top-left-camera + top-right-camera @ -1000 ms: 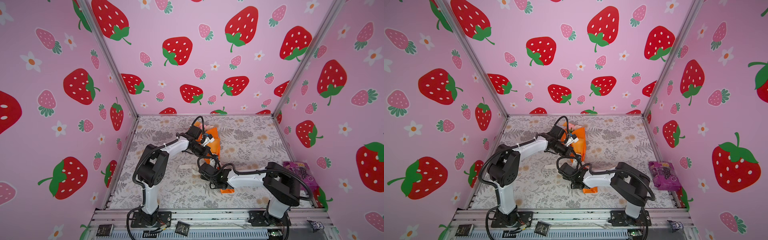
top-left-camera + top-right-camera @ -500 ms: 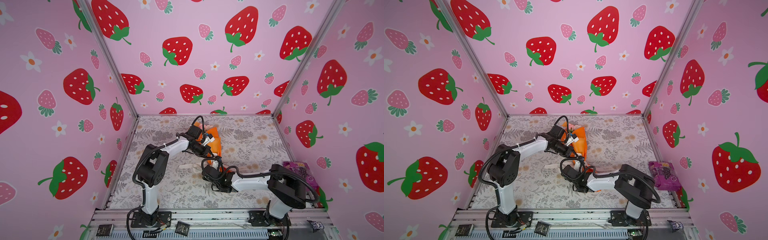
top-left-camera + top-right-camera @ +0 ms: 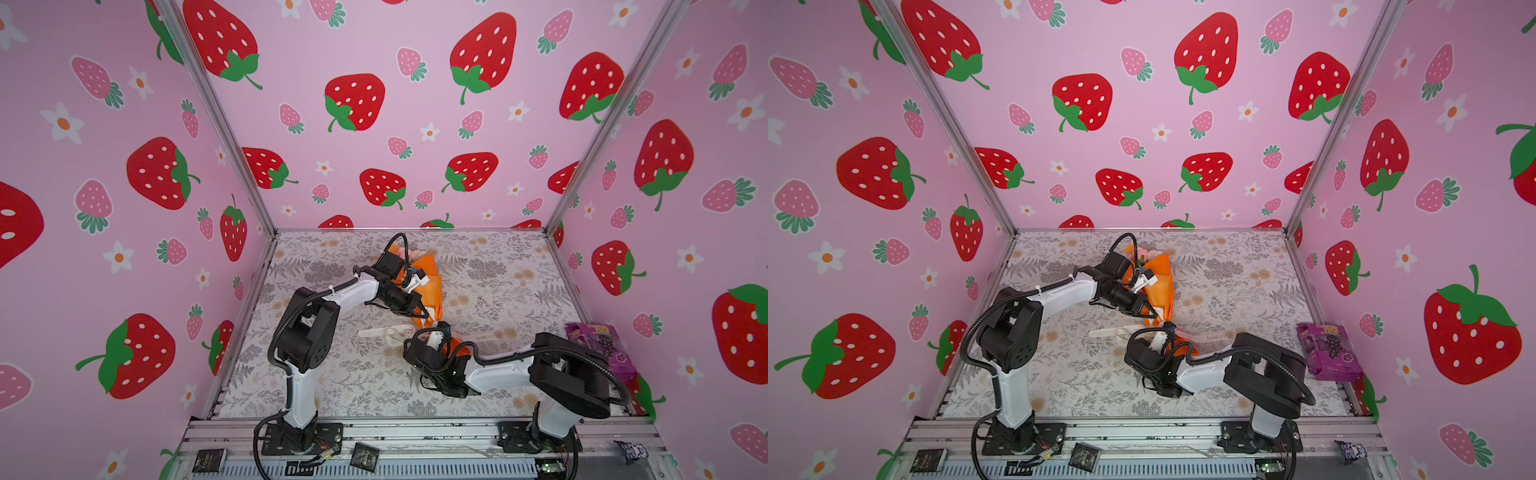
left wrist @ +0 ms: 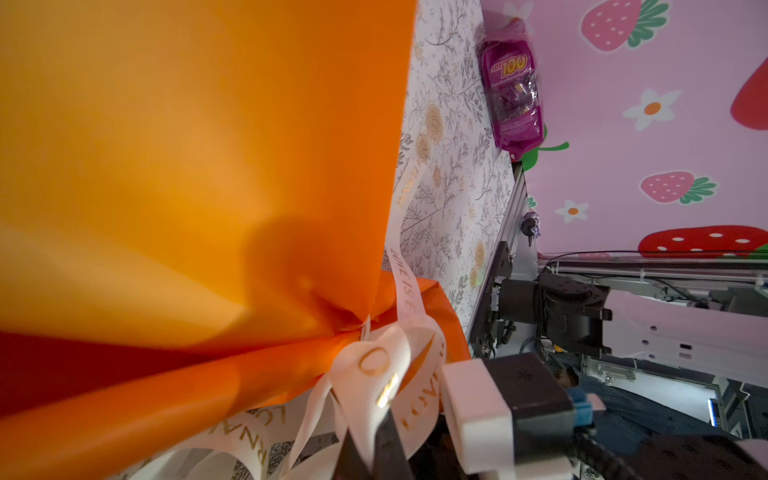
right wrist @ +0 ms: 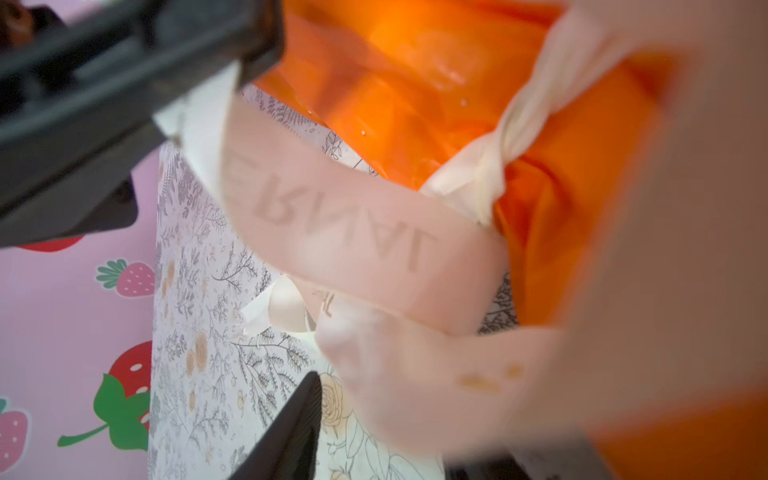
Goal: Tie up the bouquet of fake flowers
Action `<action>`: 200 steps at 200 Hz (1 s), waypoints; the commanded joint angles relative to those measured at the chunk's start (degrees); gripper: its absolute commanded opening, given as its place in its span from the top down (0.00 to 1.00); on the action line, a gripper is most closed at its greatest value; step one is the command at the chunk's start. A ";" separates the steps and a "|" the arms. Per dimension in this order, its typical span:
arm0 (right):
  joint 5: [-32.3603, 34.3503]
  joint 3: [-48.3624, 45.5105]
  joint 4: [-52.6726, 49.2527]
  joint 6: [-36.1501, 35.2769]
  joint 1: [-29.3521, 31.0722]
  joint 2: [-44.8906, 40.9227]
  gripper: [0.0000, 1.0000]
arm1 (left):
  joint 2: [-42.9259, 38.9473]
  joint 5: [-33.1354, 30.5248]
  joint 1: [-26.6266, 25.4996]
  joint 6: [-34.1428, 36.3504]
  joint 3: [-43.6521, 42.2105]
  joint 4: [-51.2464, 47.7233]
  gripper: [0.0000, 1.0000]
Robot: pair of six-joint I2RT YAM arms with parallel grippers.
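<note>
The bouquet of fake flowers [image 3: 430, 276] [image 3: 1160, 274] lies on the table in its orange paper cone [image 4: 208, 166], with pink blooms showing at the far end. A cream ribbon [image 3: 386, 332] [image 4: 386, 374] [image 5: 353, 232] printed with gold letters is knotted round the cone's narrow neck. My left gripper [image 3: 422, 309] [image 3: 1152, 311] [image 4: 376, 440] is shut on a loop of that ribbon at the knot. My right gripper [image 3: 424, 353] [image 3: 1148, 353] [image 5: 395, 415] sits at the cone's near end, open. A blurred ribbon strand hangs across it and hides one finger.
A purple snack bag [image 3: 598, 345] [image 3: 1327, 349] [image 4: 513, 91] leans at the right wall. One ribbon tail trails left over the floral tabletop [image 3: 332, 374], the other runs right. Pink strawberry walls enclose three sides. A metal rail [image 3: 415, 432] edges the front.
My right gripper has shifted slightly toward the front and its jaws have spread wider. The left gripper keeps its hold and has not moved.
</note>
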 commanded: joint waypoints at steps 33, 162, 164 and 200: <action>2.45 0.84 5.13 4.19 -0.61 5.97 0.52 | 0.23 1.75 -0.17 0.82 1.65 -1.35 1.00; -3.40 2.64 -8.76 -9.83 -2.39 -6.59 0.99 | -1.85 0.68 -0.17 1.08 1.03 -1.37 1.00; -3.74 2.66 -9.44 -10.10 -2.39 -7.11 1.00 | -1.88 0.65 -0.17 1.04 1.01 -1.35 1.00; -5.35 0.38 -21.35 -15.06 -2.87 -16.96 0.98 | -2.24 0.76 -0.26 0.38 0.85 -0.73 1.00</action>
